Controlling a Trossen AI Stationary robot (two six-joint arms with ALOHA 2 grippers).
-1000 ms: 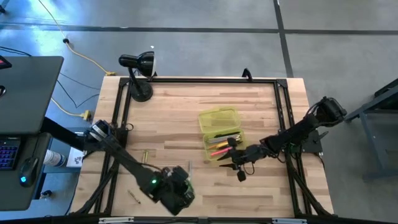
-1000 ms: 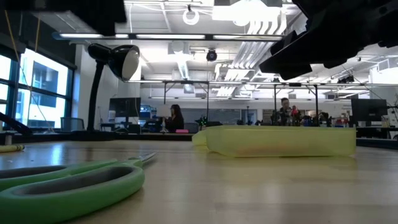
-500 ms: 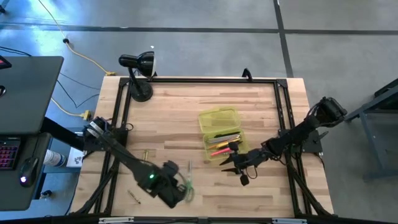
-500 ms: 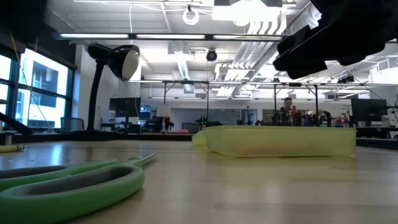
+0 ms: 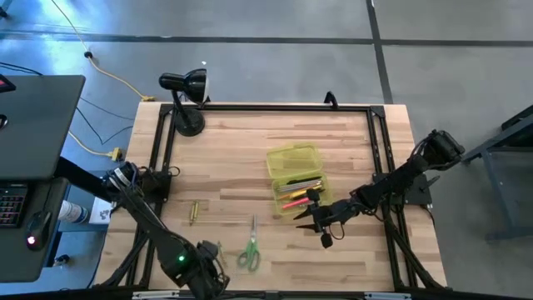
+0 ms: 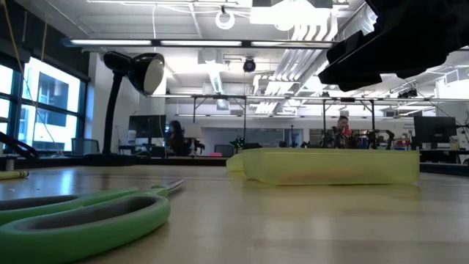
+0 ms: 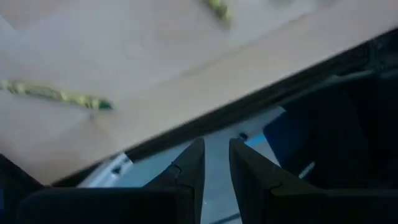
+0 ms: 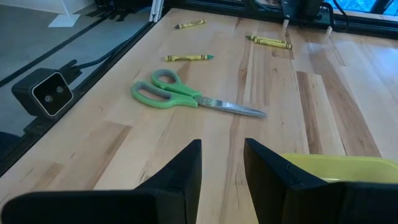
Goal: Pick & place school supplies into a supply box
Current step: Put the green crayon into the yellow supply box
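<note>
An open-plan lab or workshop hall is shown. A butcher-block worktop edged with a black metal frame is set on a bare concrete floor, where a yellow cable is trailed. In the low view, an exposed ceiling with strip lights and ducting is seen, with distant benches, monitors and seated people beyond.

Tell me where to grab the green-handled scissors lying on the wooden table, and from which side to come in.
Grip the green-handled scissors at the narrow neck where the closed metal blades meet the handle loops, coming straight down from above. They lie flat on the wooden table, so a side approach would probably only push them. Set the fingers across the blades: the loops look too wide, the tip too thin.
</note>
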